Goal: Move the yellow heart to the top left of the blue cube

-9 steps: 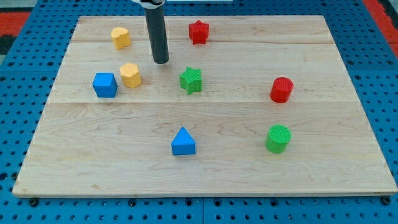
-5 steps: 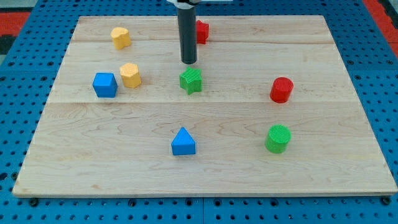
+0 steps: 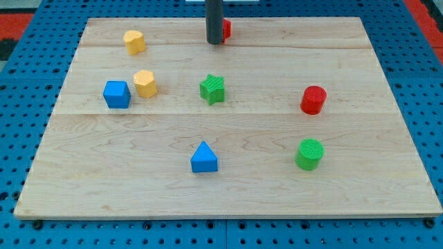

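Board pale wood on blue pegboard; my tip touching red block; no fingers.

No lettering anywhere here: no labels, brands, numbers or signs to read on the wooden board, the blocks or the blue pegboard.

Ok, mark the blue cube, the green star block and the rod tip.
blue cube (image 3: 117,94), camera view, front face.
green star block (image 3: 213,88), camera view, top face.
my tip (image 3: 215,42), camera view, rod's lowest end.
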Robot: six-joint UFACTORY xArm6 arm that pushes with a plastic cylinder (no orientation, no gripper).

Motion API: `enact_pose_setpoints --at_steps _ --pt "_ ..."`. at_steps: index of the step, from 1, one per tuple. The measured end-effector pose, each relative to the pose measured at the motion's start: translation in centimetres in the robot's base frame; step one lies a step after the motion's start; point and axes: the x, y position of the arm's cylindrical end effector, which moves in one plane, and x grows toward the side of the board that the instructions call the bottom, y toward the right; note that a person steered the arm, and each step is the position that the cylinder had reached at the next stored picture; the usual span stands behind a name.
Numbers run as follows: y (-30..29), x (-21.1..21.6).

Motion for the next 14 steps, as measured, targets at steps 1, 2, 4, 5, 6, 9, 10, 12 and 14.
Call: enact_pose_setpoints --at_steps 1,2,4,5,6,9,10,12,14 --pt "-7.5 1.3" --pt "-10.6 -1.7" --pt "-22.4 -2.2" --pt "-21.3 -0.4" --pt "-18.4 -3.4" --pt "-19.0 6.6" --pt "-19.8 3.6" --pt "-11.9 2.3" --pt "-14.7 10.3"
